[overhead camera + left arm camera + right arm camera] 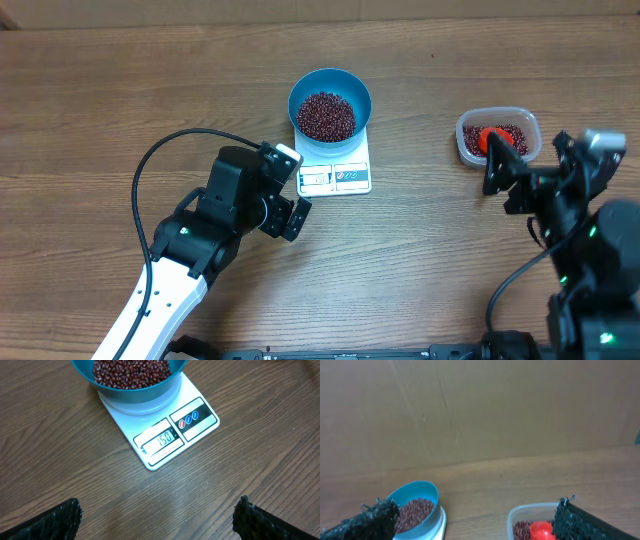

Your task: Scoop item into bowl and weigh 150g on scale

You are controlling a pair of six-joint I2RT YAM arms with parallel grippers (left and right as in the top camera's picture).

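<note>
Overhead: bowl point(363, 92) w/ beans point(327, 115) is sitting on scale point(350, 181), mid surface point(440, 270). Left end effector point(297, 188) is hovering just beside scale, spread, empty. Right end effector point(503, 180) is hanging spread next to tub point(531, 128), red scoop point(487, 138) lying inside.
Left wrist: display point(165, 439) is showing approx. 150.
Right wrist: fingers are pinching nothing.
Target wt is looking reached, so prob. nothing left.
</note>
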